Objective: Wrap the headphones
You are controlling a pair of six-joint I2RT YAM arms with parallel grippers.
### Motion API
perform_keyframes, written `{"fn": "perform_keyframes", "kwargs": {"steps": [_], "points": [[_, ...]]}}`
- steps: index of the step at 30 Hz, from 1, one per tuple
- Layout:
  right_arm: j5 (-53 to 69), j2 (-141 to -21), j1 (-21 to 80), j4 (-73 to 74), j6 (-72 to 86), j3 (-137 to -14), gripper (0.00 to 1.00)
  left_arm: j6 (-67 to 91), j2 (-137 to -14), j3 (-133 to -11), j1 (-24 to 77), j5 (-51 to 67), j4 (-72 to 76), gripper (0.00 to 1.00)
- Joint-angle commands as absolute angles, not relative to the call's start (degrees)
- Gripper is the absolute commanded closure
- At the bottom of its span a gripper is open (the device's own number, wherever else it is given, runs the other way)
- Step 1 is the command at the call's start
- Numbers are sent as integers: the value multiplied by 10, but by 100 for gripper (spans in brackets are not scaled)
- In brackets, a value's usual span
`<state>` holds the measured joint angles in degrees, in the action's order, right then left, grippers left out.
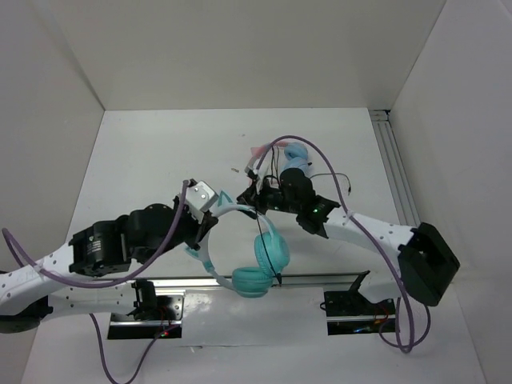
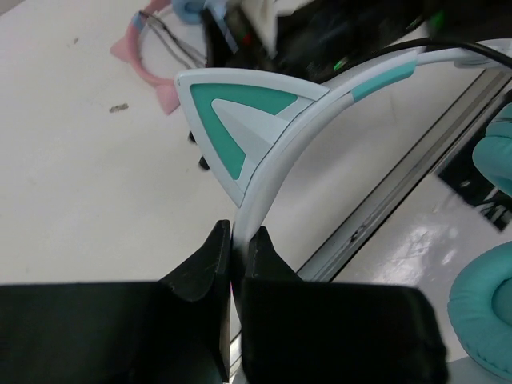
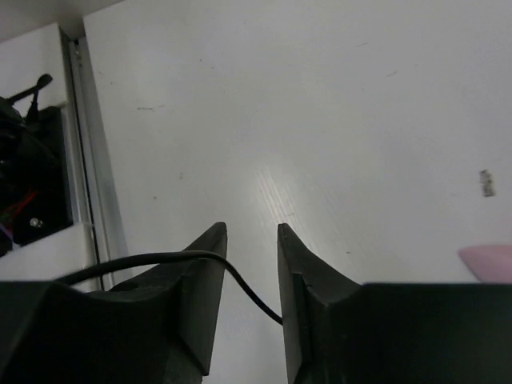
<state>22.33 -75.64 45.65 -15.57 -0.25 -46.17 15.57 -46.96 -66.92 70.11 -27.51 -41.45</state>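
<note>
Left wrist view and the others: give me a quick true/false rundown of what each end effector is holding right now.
1. The left end effector is clamped on the teal headphones' headband. True.
2. The black cable runs between the right end effector's fingers. True.
3. The right end effector is shut tight on the cable. False: the gap between its fingers is wider than the cable.
4. The left end effector holds the pink headphones. False: they lie on the table beyond it.

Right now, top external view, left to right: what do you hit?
left end effector → headphones (teal earcups) → light blue earcup of the pink-banded pair → right arm's black base
</note>
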Motion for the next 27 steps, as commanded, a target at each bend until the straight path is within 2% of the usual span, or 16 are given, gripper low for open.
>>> {"fn": "perform_keyframes", "kwargs": {"steps": [1, 6, 11, 15, 16, 17, 19, 24, 26, 27], "points": [[283, -821, 443, -302, 40, -451, 56, 221, -454, -737, 711, -296, -294, 100], [357, -938, 418, -424, 91, -468, 56, 269, -454, -770, 711, -365, -299, 100], [401, -1065, 411, -582, 182, -462, 56, 339, -433, -775, 711, -511, -310, 100], [409, -1130, 418, -671, 234, -444, 69, 413, -433, -788, 711, -615, -349, 100], [414, -1138, 418, -687, 242, -438, 84, 428, -439, -794, 711, -633, -360, 100], [414, -1144, 424, -713, 255, -421, 92, 434, -447, -795, 711, -671, -360, 100], [383, -1144, 439, -747, 262, -386, 100, 446, -458, -795, 711, -729, -374, 100], [336, -1106, 476, -738, 251, -325, 100, 384, -495, -795, 694, -800, -338, 100], [303, -1066, 503, -709, 237, -303, 100, 330, -520, -789, 647, -775, -291, 100], [288, -1048, 519, -686, 225, -294, 100, 308, -530, -789, 590, -746, -268, 100]]}}
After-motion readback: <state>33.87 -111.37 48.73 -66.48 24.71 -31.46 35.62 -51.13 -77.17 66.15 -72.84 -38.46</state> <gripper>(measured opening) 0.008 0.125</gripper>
